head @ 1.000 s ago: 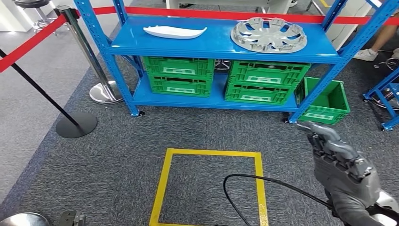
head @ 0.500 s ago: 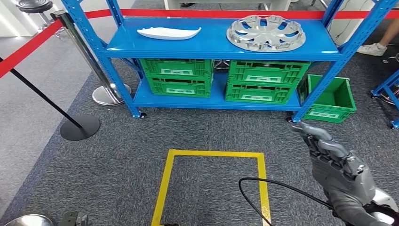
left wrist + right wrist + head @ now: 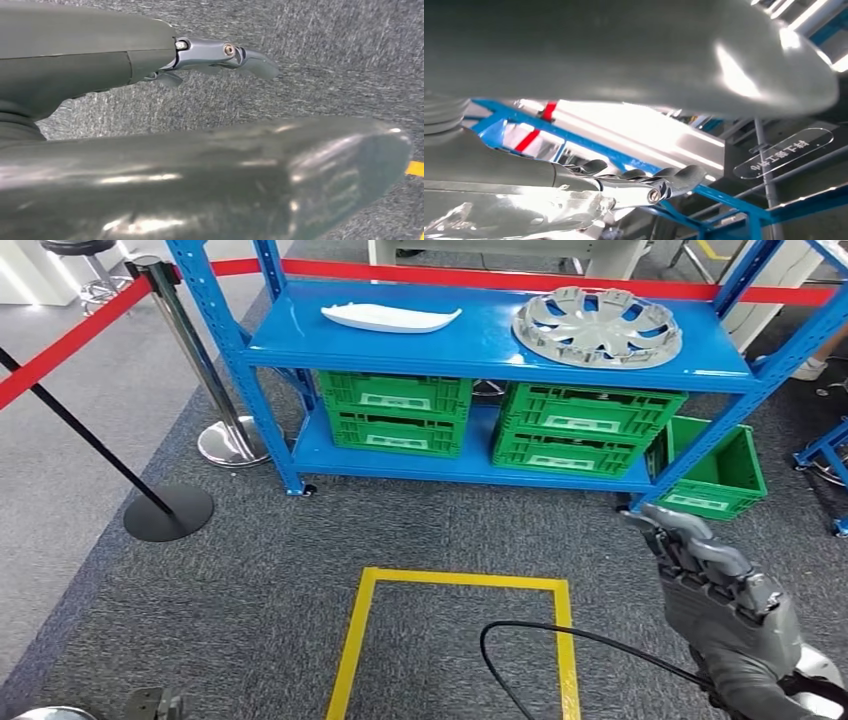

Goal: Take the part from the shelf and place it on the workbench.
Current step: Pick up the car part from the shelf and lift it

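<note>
On the top board of the blue shelf lie a white elongated part at the left and a silver wheel cover at the right. My right hand is raised at the lower right, well short of the shelf, its fingers stretched out and holding nothing. The right wrist view shows the same hand empty, with blue shelf beams behind it. My left hand hangs over the grey carpet, fingers extended and empty.
Green crates fill the lower shelf board, and another green crate stands on the floor at the shelf's right. Stanchions with red belts stand at the left. A yellow taped square and a black cable lie on the carpet.
The camera has swung, so the shelf now sits further right and slightly lower in the picture. My right hand keeps its raised, stretched-out pose.
</note>
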